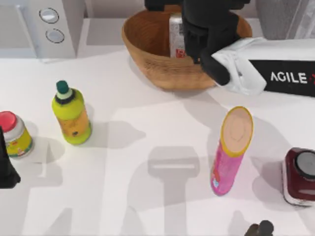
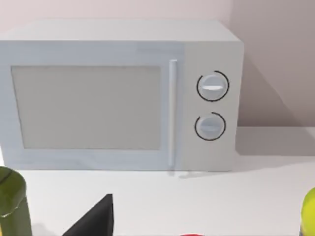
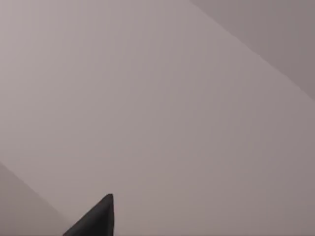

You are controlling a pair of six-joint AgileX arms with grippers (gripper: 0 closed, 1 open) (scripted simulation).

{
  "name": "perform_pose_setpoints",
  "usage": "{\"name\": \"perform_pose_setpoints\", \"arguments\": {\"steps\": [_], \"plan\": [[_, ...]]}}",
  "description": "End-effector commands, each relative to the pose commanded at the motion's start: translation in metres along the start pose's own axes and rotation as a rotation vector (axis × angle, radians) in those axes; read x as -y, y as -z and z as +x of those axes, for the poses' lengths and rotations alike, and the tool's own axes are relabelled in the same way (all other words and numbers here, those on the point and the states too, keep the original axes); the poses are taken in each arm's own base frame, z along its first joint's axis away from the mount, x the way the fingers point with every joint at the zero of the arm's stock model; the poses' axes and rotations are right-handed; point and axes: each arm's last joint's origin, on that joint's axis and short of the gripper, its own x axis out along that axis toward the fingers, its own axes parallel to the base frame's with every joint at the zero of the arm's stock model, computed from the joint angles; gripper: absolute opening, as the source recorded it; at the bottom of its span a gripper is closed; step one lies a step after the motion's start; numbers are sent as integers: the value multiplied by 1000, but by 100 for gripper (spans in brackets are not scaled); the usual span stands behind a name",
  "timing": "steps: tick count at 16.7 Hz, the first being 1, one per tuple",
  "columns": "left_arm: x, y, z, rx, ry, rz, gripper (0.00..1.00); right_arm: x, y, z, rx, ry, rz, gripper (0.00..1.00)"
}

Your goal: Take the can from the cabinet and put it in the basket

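The can (image 1: 176, 35), silver with a red label, stands upright inside the orange-brown wicker basket (image 1: 147, 46) at the back of the table. My right gripper (image 1: 193, 34) is well above the can, over the basket, and does not touch it. Its white arm reaches in from the right. The grey cabinet (image 1: 283, 17) shows partly at the back right corner. My left gripper (image 1: 6, 169) is parked at the table's left edge. In the right wrist view there is a bare wall and one dark fingertip (image 3: 96, 216).
A white microwave (image 1: 47, 24) stands at the back left, also in the left wrist view as the microwave (image 2: 118, 98). On the table are a yellow-green bottle (image 1: 71, 115), a red-lidded jar (image 1: 14, 133), a tall pink tube (image 1: 230, 150) and a dark red jar (image 1: 300, 177).
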Motion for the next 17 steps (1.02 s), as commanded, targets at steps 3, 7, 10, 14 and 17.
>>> {"name": "perform_pose_setpoints", "arguments": {"steps": [3,7,10,14,17], "plan": [[0,0,0,0,0,0,100,28,-21,-12,-5,-1,-6,100],[0,0,0,0,0,0,100,88,-59,-49,-8,-2,-11,100],[0,0,0,0,0,0,100,142,-82,-98,1,0,-9,100],[0,0,0,0,0,0,100,209,-87,-190,54,4,7,100],[0,0,0,0,0,0,100,240,-56,-251,87,6,11,100]]}}
